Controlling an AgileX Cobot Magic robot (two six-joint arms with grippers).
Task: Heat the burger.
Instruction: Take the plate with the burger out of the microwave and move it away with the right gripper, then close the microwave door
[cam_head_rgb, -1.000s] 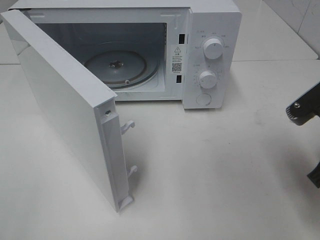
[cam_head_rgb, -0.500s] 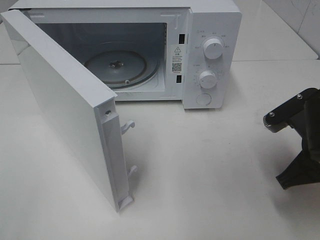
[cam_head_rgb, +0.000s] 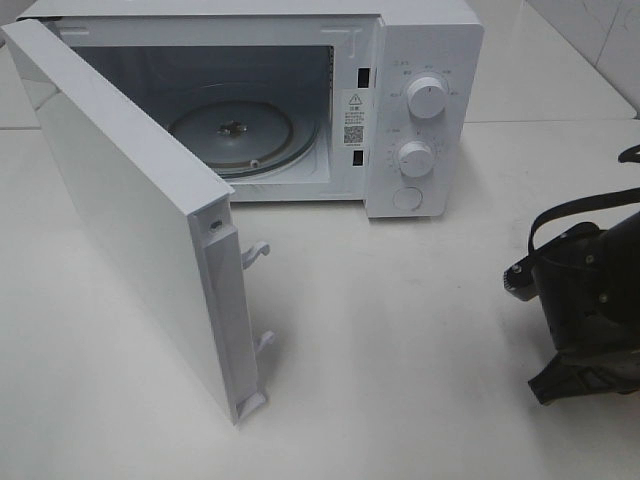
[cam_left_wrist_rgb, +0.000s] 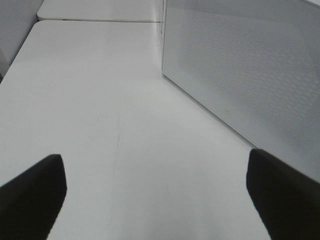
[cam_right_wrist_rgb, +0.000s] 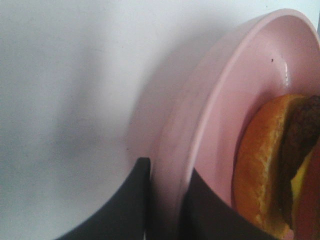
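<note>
The burger, with its golden-brown bun, dark patty and yellow cheese, lies on a round pink plate in the right wrist view. My right gripper is shut on the plate's rim, one finger on each side of it. The exterior view shows only the right arm low at the right edge; plate and burger are hidden there. My left gripper stands open over bare table beside the microwave door, holding nothing. It is out of the exterior view.
A white microwave stands at the back with its door swung wide toward the front left. Its glass turntable is bare. Two knobs sit on its right panel. The white table spreads in front.
The right arm has come in from the right edge, moving left and lower over the table. The microwave and its door have not moved.
</note>
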